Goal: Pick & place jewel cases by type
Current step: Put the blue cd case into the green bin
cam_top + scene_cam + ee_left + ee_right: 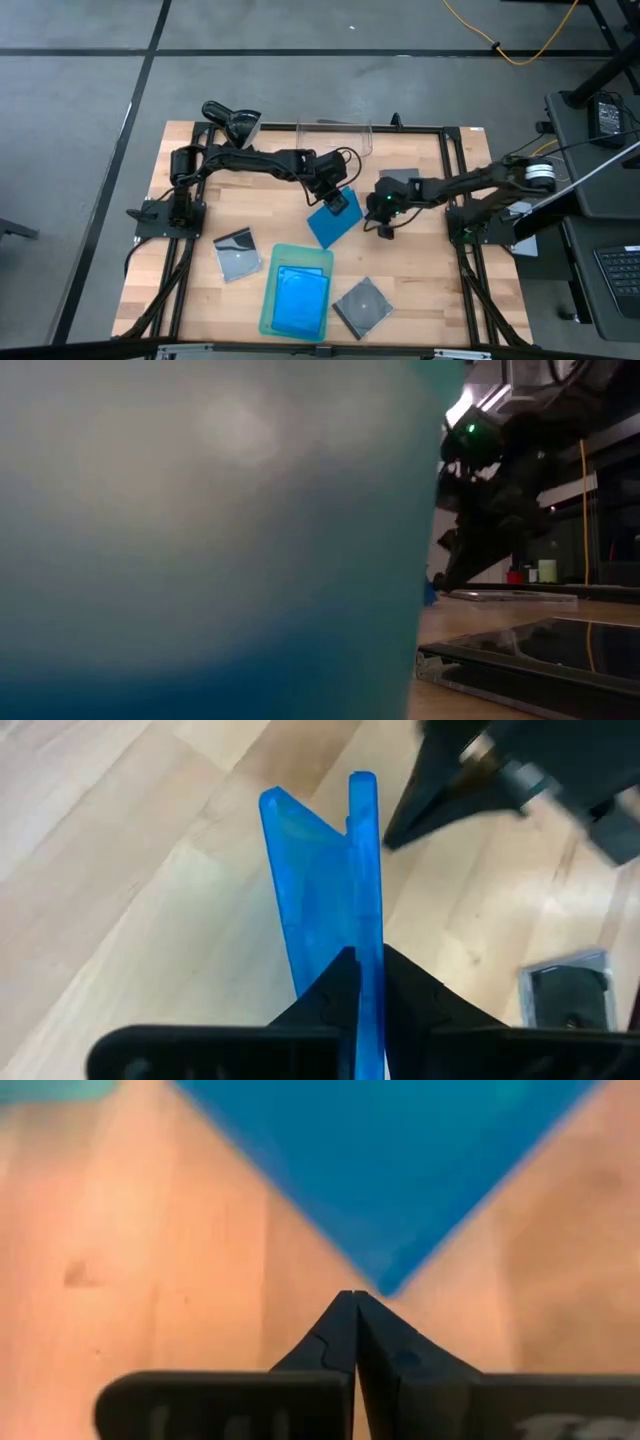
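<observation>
Pale green tray blocks the low view; grey case beside.

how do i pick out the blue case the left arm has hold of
Start at the pale green tray at the near edge of the wooden table. Just beyond its far right corner, mid-table, lies a blue jewel case, with the left gripper shut on its edge. The other blue cases lie inside the tray, and the rest are dark grey.
</observation>
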You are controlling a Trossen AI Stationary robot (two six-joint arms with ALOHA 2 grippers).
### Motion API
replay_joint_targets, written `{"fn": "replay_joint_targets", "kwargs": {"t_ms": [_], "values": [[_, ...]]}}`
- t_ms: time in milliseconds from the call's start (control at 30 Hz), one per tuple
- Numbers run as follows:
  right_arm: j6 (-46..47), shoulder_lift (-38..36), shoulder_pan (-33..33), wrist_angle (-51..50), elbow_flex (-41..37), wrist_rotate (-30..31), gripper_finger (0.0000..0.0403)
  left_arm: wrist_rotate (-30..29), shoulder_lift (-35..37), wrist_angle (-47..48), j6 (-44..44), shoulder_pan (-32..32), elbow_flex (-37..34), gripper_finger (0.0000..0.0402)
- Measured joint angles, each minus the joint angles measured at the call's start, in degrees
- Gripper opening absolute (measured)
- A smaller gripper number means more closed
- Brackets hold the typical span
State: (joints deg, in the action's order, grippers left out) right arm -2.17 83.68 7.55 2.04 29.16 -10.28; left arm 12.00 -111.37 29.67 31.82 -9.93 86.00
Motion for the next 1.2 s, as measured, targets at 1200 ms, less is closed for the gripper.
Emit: {"fn": "replay_joint_targets", "kwargs": {"t_ms": [1200], "values": [[0.3, -13.4, -2.4, -9.9, -3.2, 13.1, 0.0006, -15.5, 26.3, -7.7, 9.9, 2.0, 1.1, 0.0009]]}}
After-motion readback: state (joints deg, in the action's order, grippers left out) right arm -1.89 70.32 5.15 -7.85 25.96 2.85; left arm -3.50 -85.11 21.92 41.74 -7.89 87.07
